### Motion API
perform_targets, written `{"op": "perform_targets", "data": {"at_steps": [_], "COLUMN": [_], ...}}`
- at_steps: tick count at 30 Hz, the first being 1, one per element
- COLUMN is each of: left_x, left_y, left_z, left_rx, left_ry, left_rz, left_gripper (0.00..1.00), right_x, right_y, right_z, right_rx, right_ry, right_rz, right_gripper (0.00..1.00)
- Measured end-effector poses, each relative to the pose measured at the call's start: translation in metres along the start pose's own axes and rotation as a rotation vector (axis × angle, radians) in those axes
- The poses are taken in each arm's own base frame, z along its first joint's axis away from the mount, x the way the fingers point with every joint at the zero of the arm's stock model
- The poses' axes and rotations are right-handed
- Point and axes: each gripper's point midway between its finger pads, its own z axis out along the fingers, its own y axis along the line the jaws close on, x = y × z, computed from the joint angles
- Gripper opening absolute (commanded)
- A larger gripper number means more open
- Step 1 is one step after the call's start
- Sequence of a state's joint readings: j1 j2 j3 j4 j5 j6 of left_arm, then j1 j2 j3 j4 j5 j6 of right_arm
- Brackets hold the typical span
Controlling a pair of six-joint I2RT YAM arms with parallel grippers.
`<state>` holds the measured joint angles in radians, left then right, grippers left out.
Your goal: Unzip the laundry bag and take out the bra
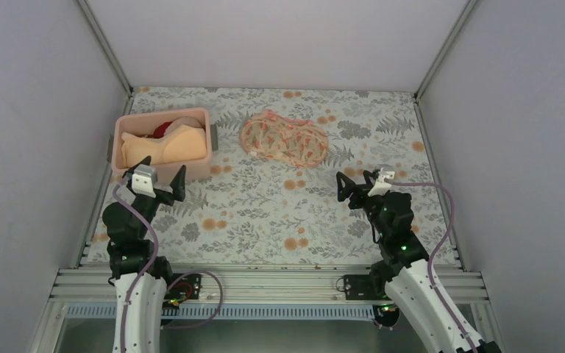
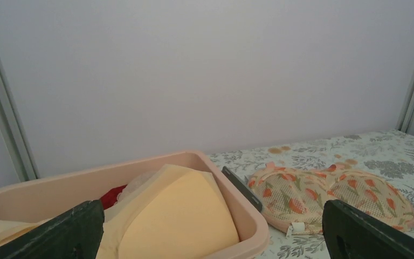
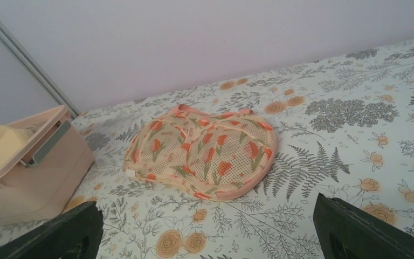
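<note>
Laundry bag (image 1: 284,140) lies closed, just right of the pink bin (image 1: 163,113). Left gripper (image 1: 163,170) and right gripper (image 1: 355,179) both gape, empty. Suggest: pin the mesh, pinch the white tab (image 2: 296,227) squarely.

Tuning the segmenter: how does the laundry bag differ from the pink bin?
The laundry bag is soft printed mesh, lying flat; the pink bin is rigid plain plastic with upright walls. The laundry bag looks closed, contents hidden; the pink bin is open-topped, showing a peach bra. Both are peach-pink, similar in footprint.
</note>
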<state>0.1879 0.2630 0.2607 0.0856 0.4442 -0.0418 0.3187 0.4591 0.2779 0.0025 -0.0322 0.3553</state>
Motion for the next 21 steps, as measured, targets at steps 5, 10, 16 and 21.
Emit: {"op": "perform_targets", "data": {"at_steps": [5,10,16,21], "left_x": [0.002,0.000,-0.006,-0.010], "left_y": [0.000,-0.003,-0.012,-0.015], "left_z": [0.001,0.001,-0.001,-0.001], "left_rx": [0.005,0.020,0.067,0.085], "left_ry": [0.002,-0.004,-0.027,-0.050], "left_rz": [-0.001,0.003,0.016,0.028], "left_gripper": [1.00,1.00,1.00,1.00], "right_x": [0.001,-0.006,-0.044,-0.047], "right_y": [-0.005,-0.002,0.021,0.009], "right_z": [0.002,0.006,0.052,0.126], "right_rx": [0.027,0.037,0.020,0.109], "right_ry": [0.004,0.025,0.136,0.282], "right_rz": [0.045,0.077,0.087,0.109], "right_gripper": [1.00,1.00,1.00,1.00]}}
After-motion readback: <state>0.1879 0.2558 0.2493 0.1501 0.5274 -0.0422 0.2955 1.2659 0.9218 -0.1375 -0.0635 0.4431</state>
